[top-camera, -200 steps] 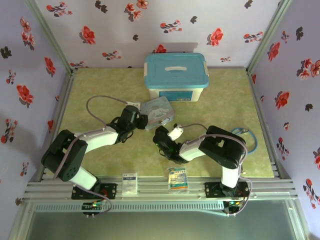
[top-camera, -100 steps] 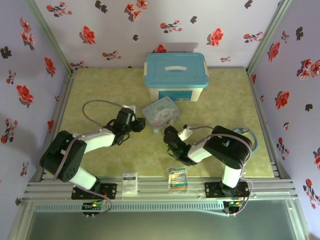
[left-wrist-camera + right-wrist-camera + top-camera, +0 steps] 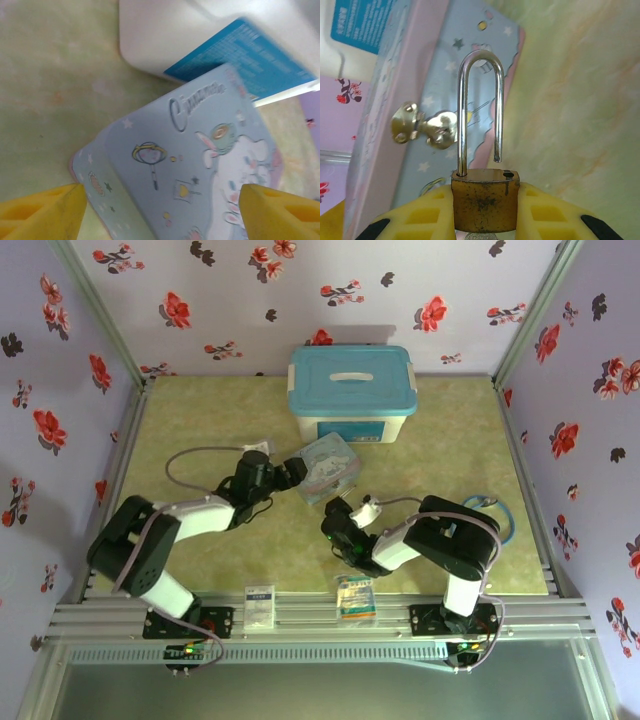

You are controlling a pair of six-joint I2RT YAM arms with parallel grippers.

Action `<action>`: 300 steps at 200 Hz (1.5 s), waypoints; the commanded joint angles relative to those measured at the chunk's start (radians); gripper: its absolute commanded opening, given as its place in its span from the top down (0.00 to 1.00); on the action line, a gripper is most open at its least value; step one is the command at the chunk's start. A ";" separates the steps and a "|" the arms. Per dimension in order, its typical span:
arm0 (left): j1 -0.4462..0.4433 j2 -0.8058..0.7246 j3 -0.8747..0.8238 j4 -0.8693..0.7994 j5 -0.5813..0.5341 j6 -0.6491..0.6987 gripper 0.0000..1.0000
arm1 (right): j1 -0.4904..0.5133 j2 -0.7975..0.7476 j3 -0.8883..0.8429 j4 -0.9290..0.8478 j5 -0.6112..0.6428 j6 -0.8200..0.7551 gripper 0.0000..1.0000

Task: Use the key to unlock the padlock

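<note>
Green bench [image 3: 200,420], flowered walls [image 3: 60,360]; right end effector [image 3: 483,206] clamps padlock [image 3: 482,197], shackle pointing away lengthwise; left end effector [image 3: 160,197] released.

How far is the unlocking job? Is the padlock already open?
Done: the shackle of the padlock stands free at one end, so it looks unlocked. In hand: the right gripper clamps its brass body; the left gripper is open near the cartoon tin. Left: perhaps setting it down.
</note>
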 commanded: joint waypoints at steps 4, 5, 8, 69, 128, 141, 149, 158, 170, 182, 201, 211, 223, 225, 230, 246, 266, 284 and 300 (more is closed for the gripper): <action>-0.008 0.086 0.034 -0.068 -0.104 -0.001 0.27 | -0.044 -0.011 -0.051 0.077 0.056 -0.002 0.85; -0.007 0.088 0.033 -0.065 -0.103 -0.001 0.28 | -0.047 -0.010 -0.052 0.077 0.053 -0.003 0.85; -0.006 0.102 0.032 -0.059 -0.104 -0.002 0.30 | -0.054 -0.011 -0.053 0.080 0.048 -0.003 0.85; 0.014 0.129 -0.021 -0.075 -0.144 0.027 0.64 | -0.181 0.018 -0.165 0.319 -0.075 -0.070 0.87; 0.098 0.138 0.070 -0.121 -0.069 0.120 0.54 | -0.283 -0.275 -0.105 -0.394 -0.468 -0.223 0.85; 0.117 0.162 0.099 -0.123 -0.056 0.140 0.53 | -0.320 -0.313 -0.074 -0.523 -0.558 -0.298 0.85; 0.129 0.183 0.125 -0.133 -0.041 0.147 0.53 | -0.345 -0.323 -0.055 -0.594 -0.619 -0.339 0.85; 0.141 0.209 0.146 -0.134 -0.021 0.148 0.52 | -0.366 -0.331 -0.027 -0.678 -0.675 -0.399 0.85; 0.149 0.234 0.160 -0.109 0.009 0.132 0.52 | -0.393 -0.344 0.018 -0.825 -0.719 -0.481 0.85; 0.149 0.248 0.161 -0.082 0.027 0.116 0.52 | -0.417 -0.358 0.059 -0.962 -0.729 -0.570 0.85; 0.148 0.243 0.158 -0.056 0.031 0.100 0.53 | -0.438 -0.377 0.134 -1.179 -0.669 -0.692 0.85; 0.151 0.241 0.173 -0.063 0.031 0.109 0.53 | -0.444 -0.378 0.185 -1.290 -0.620 -0.746 0.85; 0.161 0.241 0.209 -0.105 0.030 0.122 0.52 | -0.454 -0.368 0.227 -1.385 -0.585 -0.805 0.83; 0.165 0.241 0.213 -0.111 0.032 0.121 0.51 | -0.457 -0.365 0.233 -1.395 -0.587 -0.813 0.82; 0.169 0.238 0.219 -0.115 0.037 0.119 0.51 | -0.466 -0.352 0.248 -1.422 -0.601 -0.837 0.82; 0.171 0.218 0.216 -0.103 0.039 0.115 0.47 | -0.472 -0.304 0.278 -1.476 -0.614 -0.888 0.82; 0.174 0.186 0.224 -0.136 0.040 0.124 0.42 | -0.472 -0.274 0.281 -1.479 -0.643 -0.901 0.81; 0.182 0.131 0.209 -0.153 0.034 0.127 0.41 | -0.472 -0.260 0.289 -1.498 -0.633 -0.908 0.80; 0.186 0.087 0.203 -0.178 0.034 0.133 0.40 | -0.476 -0.250 0.290 -1.508 -0.609 -0.914 0.77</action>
